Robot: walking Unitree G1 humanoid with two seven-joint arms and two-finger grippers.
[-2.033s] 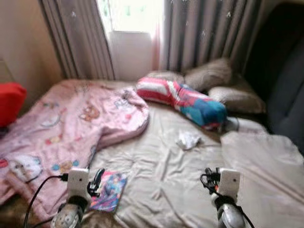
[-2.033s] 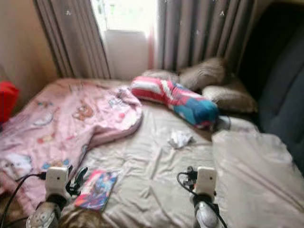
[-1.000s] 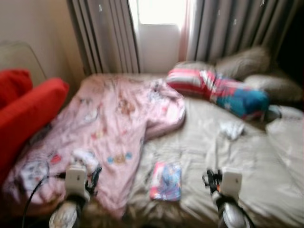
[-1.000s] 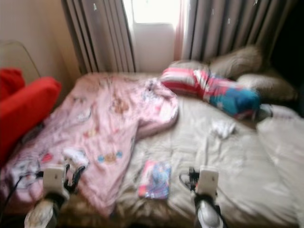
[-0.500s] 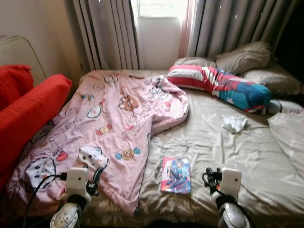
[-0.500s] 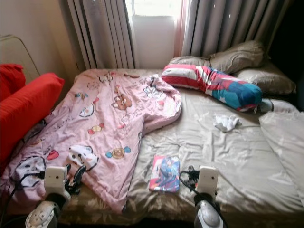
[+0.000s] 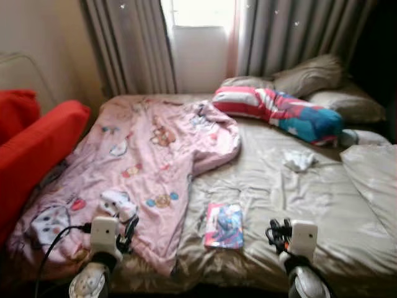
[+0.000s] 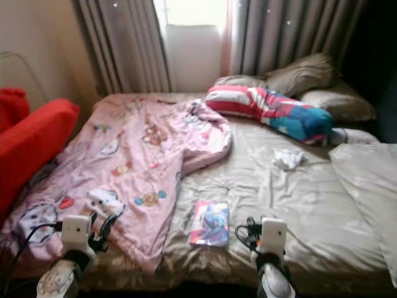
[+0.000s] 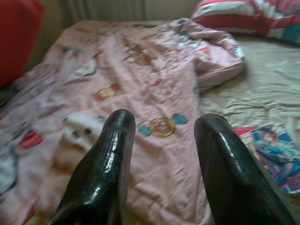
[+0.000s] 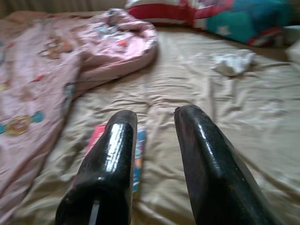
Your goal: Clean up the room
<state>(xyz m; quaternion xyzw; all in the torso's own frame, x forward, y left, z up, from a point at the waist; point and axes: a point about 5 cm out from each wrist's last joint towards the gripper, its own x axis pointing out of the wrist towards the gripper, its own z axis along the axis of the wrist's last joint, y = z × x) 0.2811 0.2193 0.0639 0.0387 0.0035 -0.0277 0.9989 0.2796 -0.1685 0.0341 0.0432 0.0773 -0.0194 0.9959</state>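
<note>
At the far left, a red cushion [image 7: 34,146] rests against the side of the bed [image 7: 291,192], just beside the bed's left edge. A pink blanket [image 7: 142,155] printed with cartoon figures covers the left half of the bed, crumpled, with one fold bulging toward the middle and its near edge hanging over the front of the mattress.

The left gripper [image 9: 161,129] is held low at the front of the bed, above the near edge of the pink blanket. Its fingers [image 9: 110,154] stand wide apart and hold nothing.

A colourful book [image 7: 224,225] lies flat on the beige sheet near the front edge of the bed, just beside the blanket's edge and between the two arms.

The right gripper [image 10: 154,119] is held low at the front of the bed, near the book. Its fingers [image 10: 199,150] stand moderately apart and hold nothing.

Further back and to the right, a crumpled white cloth [image 7: 299,160] lies on the sheet, well apart from the book. Behind it, a striped red, white and blue bolster [image 7: 276,112] lies across the bed, in front of beige pillows [image 7: 310,73]. Grey curtains [image 7: 130,46] flank a bright window [image 7: 201,12] at the far side of the bed.
</note>
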